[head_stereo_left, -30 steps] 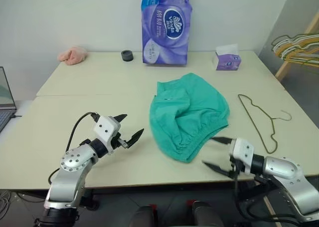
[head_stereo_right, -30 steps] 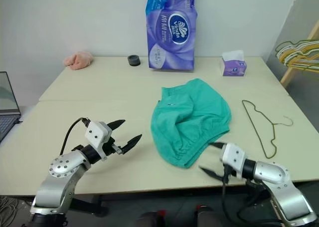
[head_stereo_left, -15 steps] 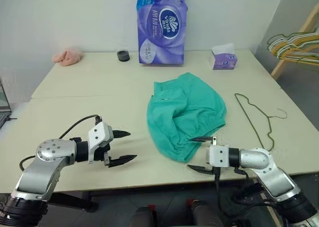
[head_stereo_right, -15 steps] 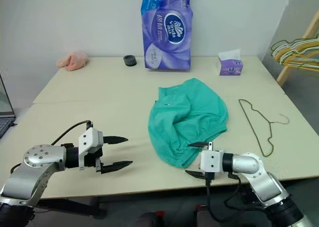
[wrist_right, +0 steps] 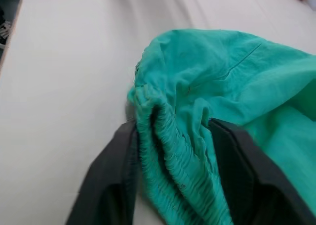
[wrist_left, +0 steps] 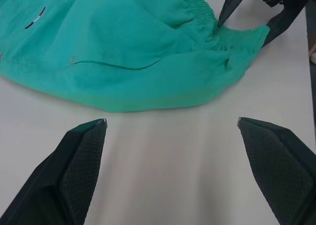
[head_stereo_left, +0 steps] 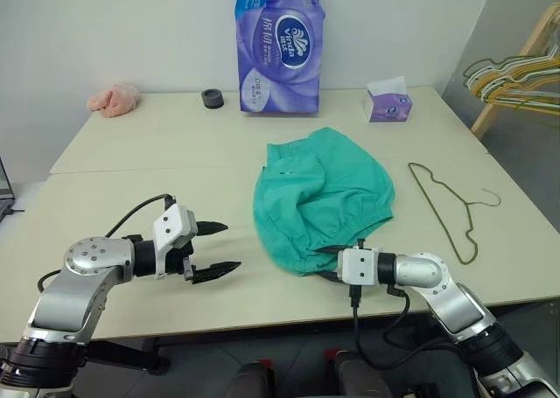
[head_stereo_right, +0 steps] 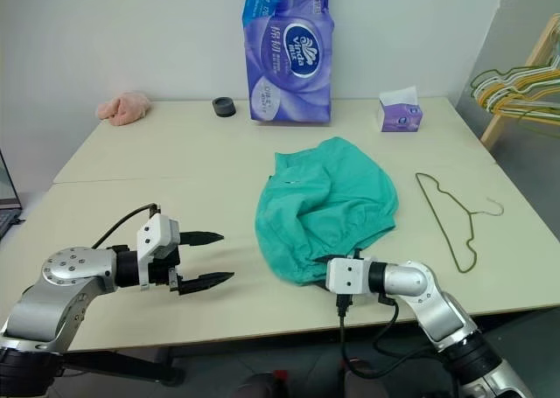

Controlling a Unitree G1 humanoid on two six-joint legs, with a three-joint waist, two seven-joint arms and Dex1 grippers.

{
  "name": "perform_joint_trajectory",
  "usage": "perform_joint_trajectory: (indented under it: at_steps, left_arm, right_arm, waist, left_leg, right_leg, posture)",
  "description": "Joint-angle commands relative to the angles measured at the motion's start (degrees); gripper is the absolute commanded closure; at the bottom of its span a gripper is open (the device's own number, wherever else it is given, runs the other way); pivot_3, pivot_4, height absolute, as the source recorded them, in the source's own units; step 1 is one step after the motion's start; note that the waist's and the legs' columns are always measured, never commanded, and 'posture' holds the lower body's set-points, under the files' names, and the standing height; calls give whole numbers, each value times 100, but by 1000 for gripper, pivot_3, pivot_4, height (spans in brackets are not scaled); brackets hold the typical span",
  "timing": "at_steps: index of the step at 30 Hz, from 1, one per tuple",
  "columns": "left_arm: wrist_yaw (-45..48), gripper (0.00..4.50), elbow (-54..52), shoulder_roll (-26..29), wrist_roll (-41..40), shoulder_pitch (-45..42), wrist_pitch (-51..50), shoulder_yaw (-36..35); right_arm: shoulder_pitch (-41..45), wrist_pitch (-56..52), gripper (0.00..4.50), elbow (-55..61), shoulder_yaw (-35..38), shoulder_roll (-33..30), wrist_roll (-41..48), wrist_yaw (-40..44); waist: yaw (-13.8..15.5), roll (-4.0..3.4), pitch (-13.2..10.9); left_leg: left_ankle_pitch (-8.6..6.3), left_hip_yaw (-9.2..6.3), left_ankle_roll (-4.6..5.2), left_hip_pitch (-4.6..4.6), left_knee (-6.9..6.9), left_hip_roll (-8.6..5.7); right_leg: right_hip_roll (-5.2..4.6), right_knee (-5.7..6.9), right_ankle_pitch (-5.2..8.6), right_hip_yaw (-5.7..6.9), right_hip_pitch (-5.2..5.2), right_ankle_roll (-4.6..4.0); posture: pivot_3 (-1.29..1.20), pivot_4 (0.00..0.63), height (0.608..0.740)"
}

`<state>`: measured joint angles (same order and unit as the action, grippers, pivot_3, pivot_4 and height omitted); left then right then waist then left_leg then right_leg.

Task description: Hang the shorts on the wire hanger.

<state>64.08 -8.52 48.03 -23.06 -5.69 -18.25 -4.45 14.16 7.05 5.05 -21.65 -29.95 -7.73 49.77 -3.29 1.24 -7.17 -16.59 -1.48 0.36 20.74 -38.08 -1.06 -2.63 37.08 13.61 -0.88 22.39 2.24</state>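
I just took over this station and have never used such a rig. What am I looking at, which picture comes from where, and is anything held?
A two-armed humanoid stands at a table. Two pictures come from its head, looking down; two from cameras on its wrists.

On the table: the teal shorts, a wire hanger to their right, tissue packs at the back.

The right end effector has its two black fingers around the gathered waistband, closing on it. The left end effector is open, empty, near the shorts.
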Motion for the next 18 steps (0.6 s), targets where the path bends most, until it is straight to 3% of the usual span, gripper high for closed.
perform_joint_trajectory:
  at_steps: [1,3,4,11,18]
  left_arm:
    - [-151,0,-154,-51,-187,-157,-108,-233]
    - [-205,0,-152,-68,-230,-194,-176,-253]
    - [-209,0,-154,-64,-235,-198,-190,-254]
    - [-372,0,67,-111,-31,-414,-106,-134]
    - [-354,0,294,-422,80,-1011,-143,275]
  right_arm:
    - [88,8,3732,221,118,71,157,-49]
    - [18,-74,4423,388,169,72,337,21]
    - [-29,-106,4471,486,201,59,425,57]
    - [-398,162,4471,531,788,-1101,927,764]
    - [-532,1556,4471,-407,1001,-2460,674,1520]
  waist:
    - [0,0,0]
    - [3,0,0]
    - [4,0,0]
    - [27,0,-1]
    - [-15,-2,-1]
  left_leg:
    - [0,-1,0,0,0,0]
    - [0,-2,0,0,0,0]
    - [0,-3,0,1,0,0]
    - [0,0,1,2,-2,-14]
    - [1,2,3,-2,-3,-13]
  right_leg:
    - [0,0,0,1,0,0]
    - [0,0,0,1,0,0]
    - [0,0,0,2,0,0]
    - [-16,-6,-1,1,-3,2]
    - [-10,-3,-1,3,-8,4]
  posture:
    - [-108,79,740]
    - [-110,79,740]
    - [-113,79,740]
    - [-132,83,740]
    - [-174,91,740]
